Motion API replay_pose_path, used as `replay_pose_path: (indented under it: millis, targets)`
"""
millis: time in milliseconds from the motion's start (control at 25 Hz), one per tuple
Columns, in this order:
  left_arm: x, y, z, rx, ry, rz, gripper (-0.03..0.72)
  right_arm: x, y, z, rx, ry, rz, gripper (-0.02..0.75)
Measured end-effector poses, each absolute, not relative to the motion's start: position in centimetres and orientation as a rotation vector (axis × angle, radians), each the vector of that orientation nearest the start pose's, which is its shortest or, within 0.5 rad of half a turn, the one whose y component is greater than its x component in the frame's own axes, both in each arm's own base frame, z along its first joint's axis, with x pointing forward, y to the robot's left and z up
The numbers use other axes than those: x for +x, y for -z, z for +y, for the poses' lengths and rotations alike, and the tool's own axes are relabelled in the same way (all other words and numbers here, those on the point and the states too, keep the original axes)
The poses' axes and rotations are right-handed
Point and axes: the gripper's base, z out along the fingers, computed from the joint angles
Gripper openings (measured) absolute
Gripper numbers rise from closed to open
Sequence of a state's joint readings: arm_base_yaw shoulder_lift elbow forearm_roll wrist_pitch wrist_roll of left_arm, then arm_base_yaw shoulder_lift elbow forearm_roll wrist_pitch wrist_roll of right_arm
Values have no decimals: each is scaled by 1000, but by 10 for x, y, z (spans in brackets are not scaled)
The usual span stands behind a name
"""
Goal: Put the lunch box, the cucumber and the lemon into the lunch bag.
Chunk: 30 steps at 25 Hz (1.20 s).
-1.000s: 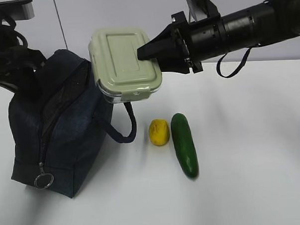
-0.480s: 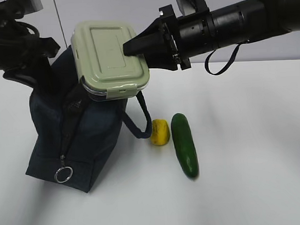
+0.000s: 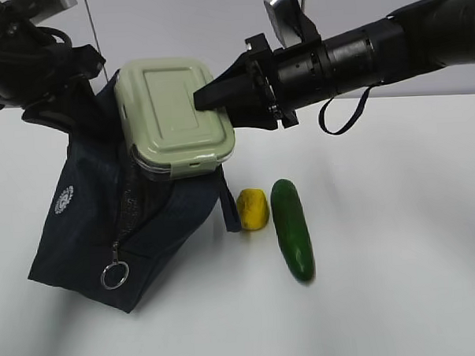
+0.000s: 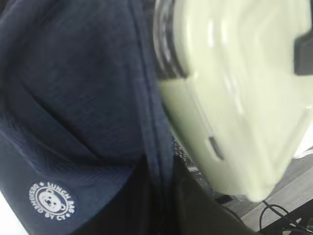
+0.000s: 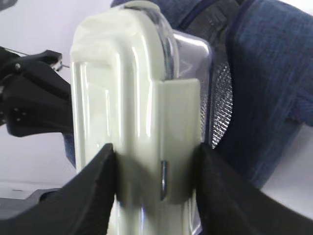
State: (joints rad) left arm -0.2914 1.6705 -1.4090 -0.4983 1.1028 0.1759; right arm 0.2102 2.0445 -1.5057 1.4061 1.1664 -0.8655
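My right gripper (image 3: 205, 97) is shut on the long edge of the sage-green lunch box (image 3: 172, 114), holding it tilted at the open zipper mouth of the navy lunch bag (image 3: 82, 224). In the right wrist view my black fingers (image 5: 93, 191) clamp the lunch box (image 5: 137, 98) in front of the bag (image 5: 264, 73). My left gripper (image 4: 161, 196) is shut on the bag's strap and top fabric (image 4: 73, 98), holding the bag tipped; the lunch box (image 4: 244, 98) is close beside it. The yellow lemon (image 3: 252, 209) and the dark green cucumber (image 3: 292, 229) lie side by side on the table.
The bag's metal ring pull (image 3: 114, 275) hangs at the low front end of the zipper. The round white logo (image 3: 64, 200) faces the camera. A loop handle (image 3: 229, 206) hangs by the lemon. The white table (image 3: 398, 242) stretches right of the cucumber.
The bag has tipped and turned, so its logo side now shows. My right gripper has carried the lunch box left and down to the bag's open mouth. Lemon and cucumber have not moved.
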Motion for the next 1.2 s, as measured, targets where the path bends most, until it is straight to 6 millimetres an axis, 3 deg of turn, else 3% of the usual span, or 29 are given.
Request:
replay_pose_path:
  millis: [800,1200]
  targets:
    - [321,-302,-135,418,719,2757,17,391,-223,163,-642,-1406,2412,358]
    - [320,-302,-136,429,738,2749,17,398,-183,178,-526,-1533,2471,358]
